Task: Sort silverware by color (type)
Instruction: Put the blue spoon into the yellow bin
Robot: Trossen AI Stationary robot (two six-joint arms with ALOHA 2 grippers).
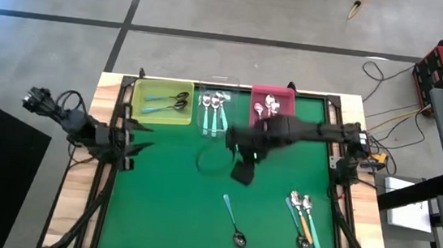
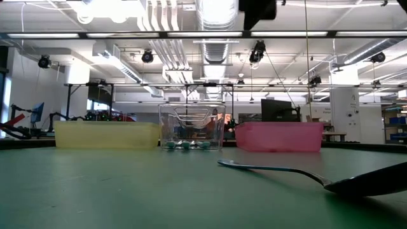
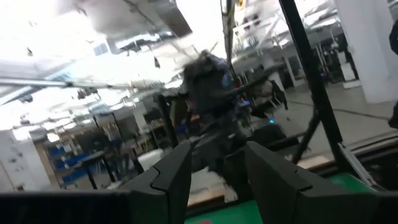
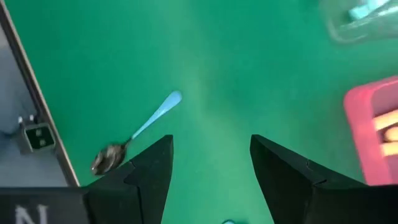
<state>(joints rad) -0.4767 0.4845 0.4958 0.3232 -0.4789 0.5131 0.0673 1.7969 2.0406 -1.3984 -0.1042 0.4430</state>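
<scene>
Holding dark-bowled teal spoons (image 1: 167, 101): yellow bin (image 1: 162, 87); clear bin (image 1: 214, 128) silver-bowled; pink bin (image 1: 285, 97) probably orange-handled. Right gripper (image 4: 211, 163) open, empty; left gripper (image 3: 217, 180) likewise.

Green table (image 1: 166, 192): three bins (image 1: 162, 101), loose spoons (image 1: 303, 217).

A white "N" marks the right end effector (image 4: 211, 171).

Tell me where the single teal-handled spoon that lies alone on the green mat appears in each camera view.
High view: the lone teal spoon lies at the bottom centre of the mat, bowl toward the near edge.
Low view: it lies in the right foreground, bowl nearest the camera.
Left wrist view: not in it.
Right wrist view: it lies left of centre, beside the right gripper.
Shared landmark: the pink bin.
</scene>
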